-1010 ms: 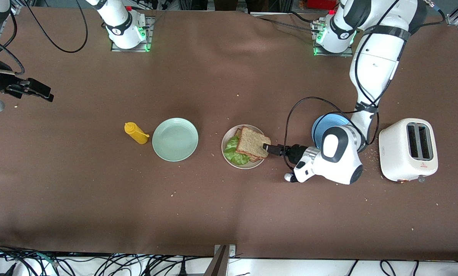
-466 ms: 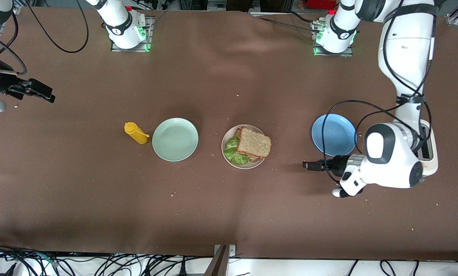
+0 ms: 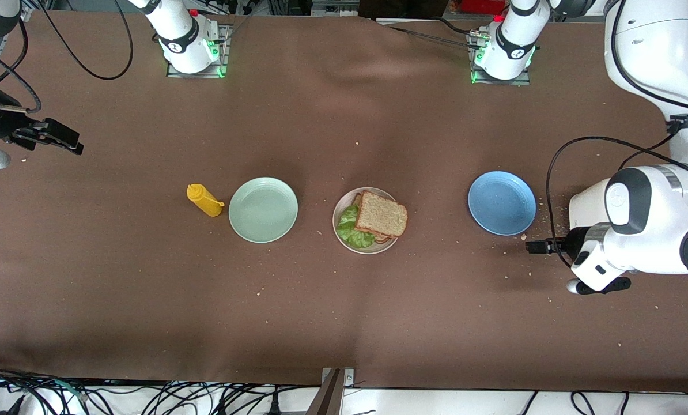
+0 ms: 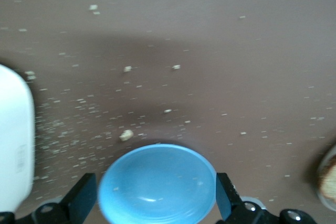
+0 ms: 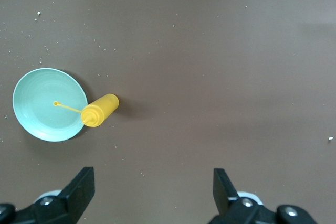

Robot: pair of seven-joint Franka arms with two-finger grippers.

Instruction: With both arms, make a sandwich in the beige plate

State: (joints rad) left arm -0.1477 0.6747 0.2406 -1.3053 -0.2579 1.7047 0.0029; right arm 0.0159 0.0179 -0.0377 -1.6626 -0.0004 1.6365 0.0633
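I keep both tools wide: left tool (image 3: 529, 246) beside the blue plate (image 3: 501, 202), clear of the sandwich (image 3: 378, 216); right tool (image 3: 74, 144) waits.

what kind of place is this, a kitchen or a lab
Likely a robotics lab staged as a kitchen: arm bases bolted to a cloth-covered table, loose cables along its edge, and a sandwich as prop.

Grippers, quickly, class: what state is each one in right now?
Left gripper: open, holding nothing, above the table beside the blue plate.
Right gripper: open, holding nothing, waiting at its end of the table.
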